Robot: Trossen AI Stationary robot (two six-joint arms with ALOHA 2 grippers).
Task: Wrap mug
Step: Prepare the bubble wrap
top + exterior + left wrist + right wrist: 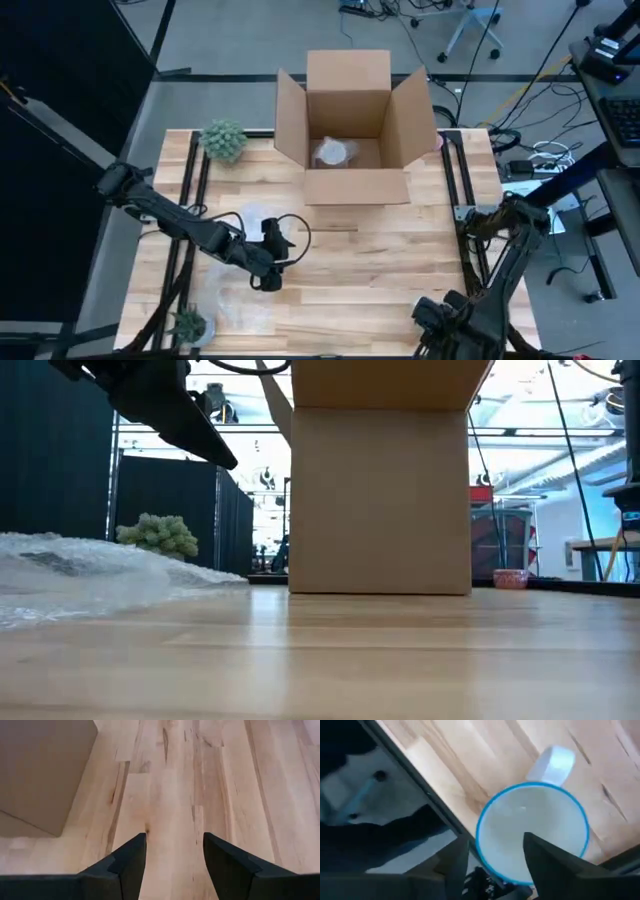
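Observation:
A white mug with a blue rim [532, 840] stands mouth up on the wood at the table's near right edge, its handle [552, 762] pointing away from my fingers. My right gripper [495, 865] is open above it, one finger over the mouth and one outside the rim. In the high view the right arm [440, 320] hides the mug. Clear bubble wrap [255, 225] lies flat at the left of the table. My left gripper [268, 272] hangs open beside the wrap, with only bare wood between its fingers [172, 865]. My right gripper comes at the mug from above, pointing down. One finger [555, 865] is over the mug's mouth and the other [455, 867] is outside the rim's near part [482, 850]. I cannot tell whether either finger touches the mug.
An open cardboard box [350, 130] stands at the far middle with a wrapped item [335, 152] inside. A green plant [223, 140] sits at the far left and a small one [188, 322] at the near left. More wrap [235, 300] lies near the front left.

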